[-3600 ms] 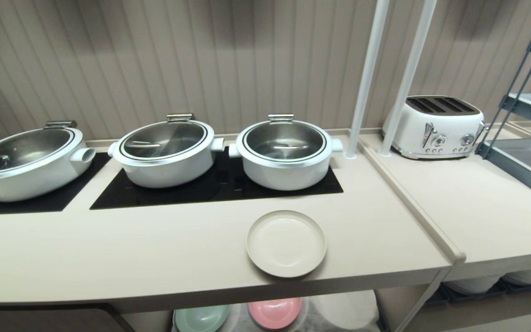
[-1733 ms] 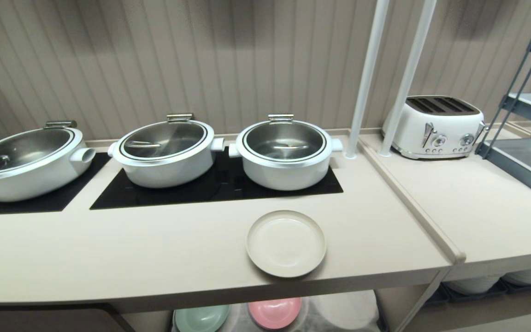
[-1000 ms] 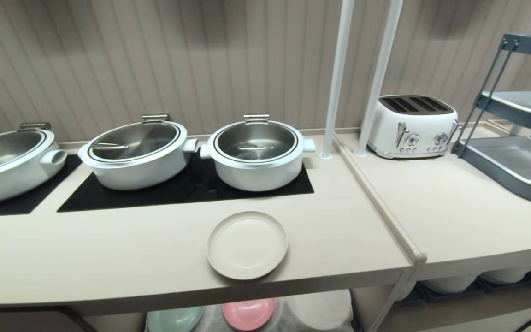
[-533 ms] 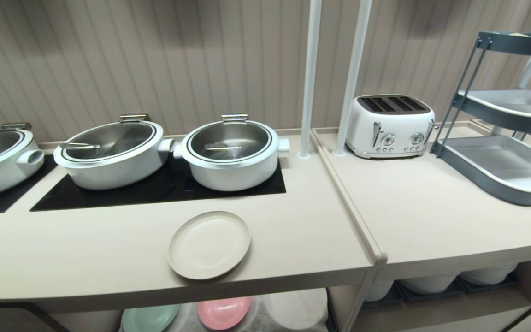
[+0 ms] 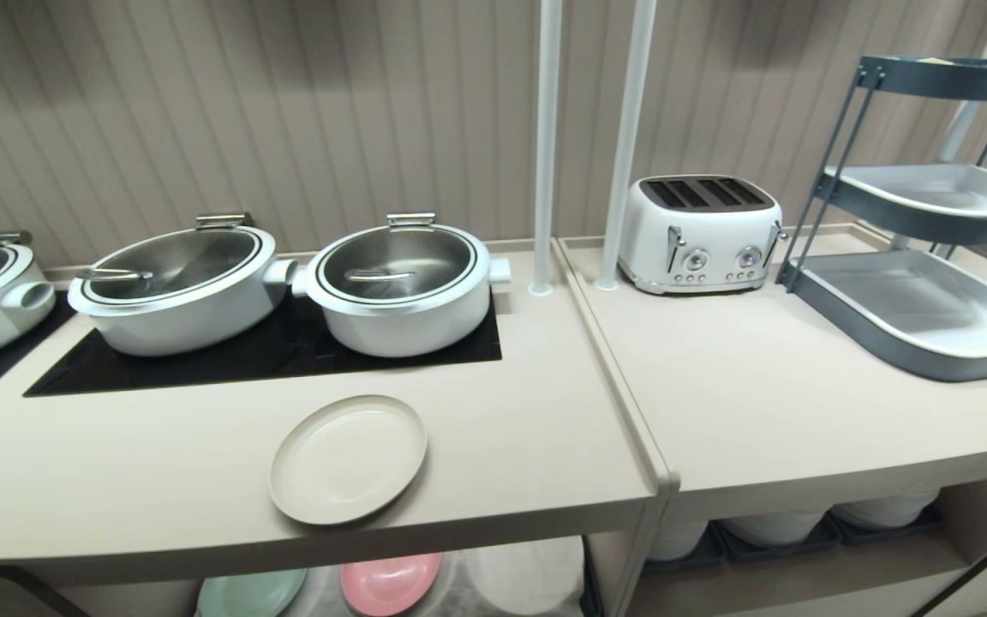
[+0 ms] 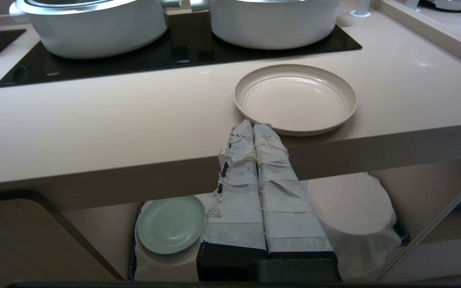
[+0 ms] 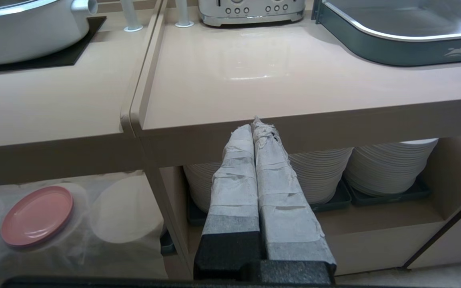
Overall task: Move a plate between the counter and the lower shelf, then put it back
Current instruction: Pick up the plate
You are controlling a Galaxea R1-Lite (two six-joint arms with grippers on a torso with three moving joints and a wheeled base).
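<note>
The cream-beige plate [image 5: 348, 458] [image 6: 294, 98] lies flat near the front edge of the beige counter [image 5: 134, 463], in front of the black hob panel. Below it the lower shelf [image 5: 493, 583] [image 6: 350, 208] holds a white draped cloth, a mint-green plate [image 6: 170, 224] and a pink plate [image 5: 389, 583]. My left gripper [image 6: 253, 125] is shut and empty, held in front of the counter edge, short of the plate. My right gripper [image 7: 257, 126] is shut and empty too, in front of the adjoining worktop's edge. Neither arm shows in the head view.
Three white pots [image 5: 399, 283] stand on the hob panels. A raised ridge [image 5: 622, 386] ends the counter. Beyond it are a white toaster [image 5: 699, 231], one white pole [image 5: 545, 146] and a grey tiered tray rack [image 5: 913, 308]. Tall white plate stacks [image 7: 386, 168] fill the wider recess.
The whole head view has shifted left: the camera has swung right, bringing more of the toaster worktop and tray rack into view. The plate stays where it was on the counter.
</note>
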